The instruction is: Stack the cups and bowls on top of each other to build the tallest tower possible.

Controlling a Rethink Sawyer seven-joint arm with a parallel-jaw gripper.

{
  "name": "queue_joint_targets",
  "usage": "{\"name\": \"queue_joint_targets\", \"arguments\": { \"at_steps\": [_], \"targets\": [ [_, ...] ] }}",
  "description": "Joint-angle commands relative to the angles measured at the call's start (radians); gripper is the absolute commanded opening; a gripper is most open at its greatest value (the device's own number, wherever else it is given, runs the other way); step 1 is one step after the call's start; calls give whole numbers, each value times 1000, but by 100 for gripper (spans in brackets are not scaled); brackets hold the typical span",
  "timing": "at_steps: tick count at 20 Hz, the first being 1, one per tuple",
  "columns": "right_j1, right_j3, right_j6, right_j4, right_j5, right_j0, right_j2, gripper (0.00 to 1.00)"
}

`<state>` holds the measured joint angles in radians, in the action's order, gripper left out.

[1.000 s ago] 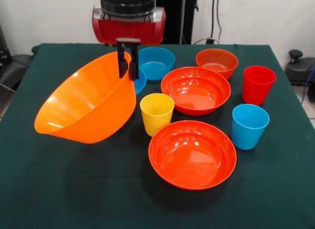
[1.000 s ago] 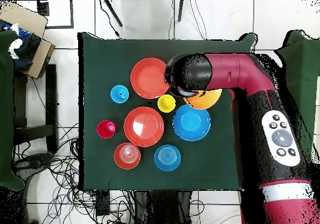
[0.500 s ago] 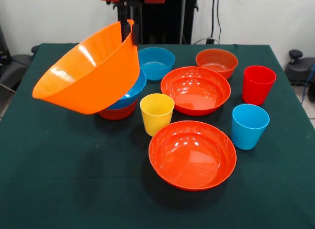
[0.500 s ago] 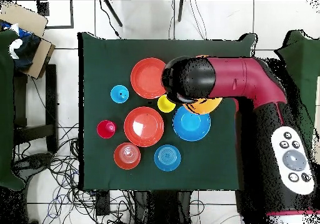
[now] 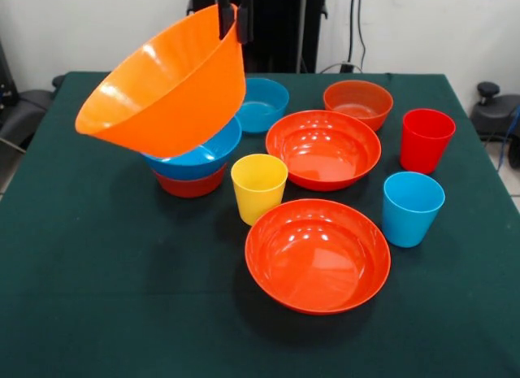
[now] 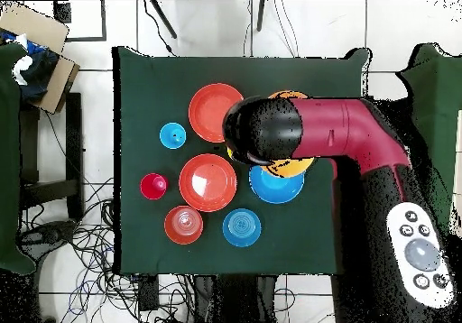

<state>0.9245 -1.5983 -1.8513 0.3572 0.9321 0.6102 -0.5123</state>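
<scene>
One gripper [image 5: 232,14] pinched the rim of the tilted orange bowl [image 5: 166,89], held clear above a blue bowl [image 5: 203,157] nested in a red one [image 5: 191,185]. At about three o'clock from these stood the yellow cup [image 5: 258,187]. A dark green cloth [image 5: 106,288] covered the table; cables [image 6: 99,288] lay on what seemed a tiled floor [image 6: 198,31].

We see the huge bowl [image 5: 166,89] tilted above a nested pair of bowls [image 5: 195,167] at the front view's left. Right of them a cup [image 5: 258,187] stands between two wide bowls [image 5: 323,149], one behind, one in front.
</scene>
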Motion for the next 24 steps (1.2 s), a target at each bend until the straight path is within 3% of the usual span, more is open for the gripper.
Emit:
{"name": "queue_joint_targets", "arguments": {
  "at_steps": [1,24],
  "targets": [
    [6,-143,32,0,32,-3,22,0],
    [-22,-218,-22,67,-103,5,76,0]
  ]
}}
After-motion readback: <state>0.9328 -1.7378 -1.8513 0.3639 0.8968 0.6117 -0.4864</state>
